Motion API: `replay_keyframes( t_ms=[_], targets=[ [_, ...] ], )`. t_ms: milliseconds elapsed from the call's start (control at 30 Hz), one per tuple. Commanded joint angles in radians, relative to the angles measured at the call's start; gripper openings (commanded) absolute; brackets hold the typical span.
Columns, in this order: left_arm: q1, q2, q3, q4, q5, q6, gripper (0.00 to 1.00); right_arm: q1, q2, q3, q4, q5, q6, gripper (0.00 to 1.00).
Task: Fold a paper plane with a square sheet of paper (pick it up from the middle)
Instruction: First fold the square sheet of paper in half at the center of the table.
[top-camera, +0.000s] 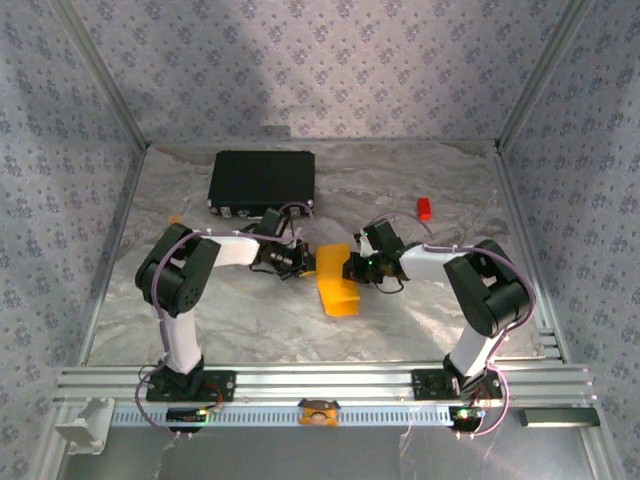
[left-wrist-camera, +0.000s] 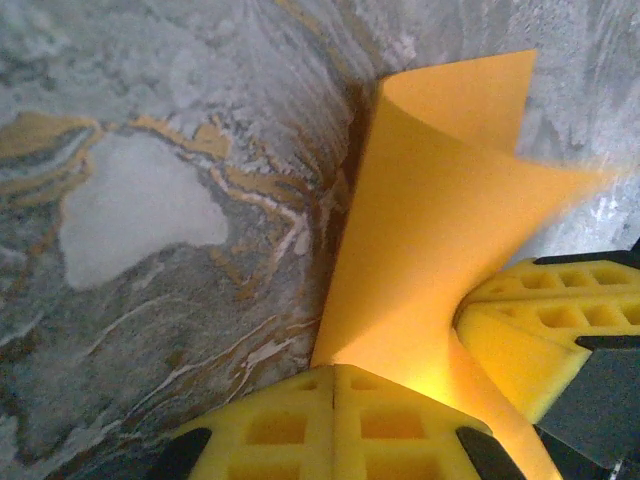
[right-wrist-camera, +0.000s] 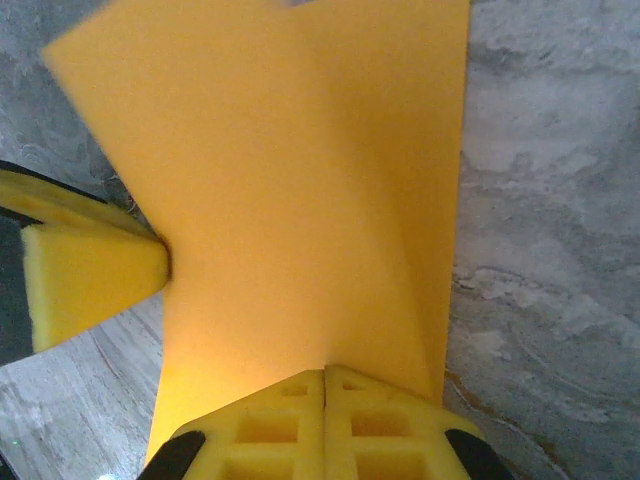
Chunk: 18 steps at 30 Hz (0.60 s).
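The square sheet of paper (top-camera: 336, 282), bent and curling, is at the middle of the marbled bench (top-camera: 250, 310), between both arms. The left gripper (left-wrist-camera: 333, 372) is clamped tight on one edge. The right gripper (right-wrist-camera: 325, 372) is pinched closed on the opposite edge.

top cam high behind, looking down on table (top-camera: 250, 320); both wrist cams close on same sheet (left-wrist-camera: 430, 250).
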Motion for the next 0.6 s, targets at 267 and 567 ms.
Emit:
replay_keyframes(
  t_ms=[267, 567],
  targets=[
    [-0.002, -0.085, 0.005, -0.028, 0.000, 0.011, 0.04, -0.001, 0.040, -0.041, -0.139, 0.114, 0.008, 0.00],
    [-0.001, 0.015, 0.115, -0.088, 0.132, 0.099, 0.03, 0.000, 0.044, -0.039, -0.145, 0.123, 0.007, 0.00]
  ],
)
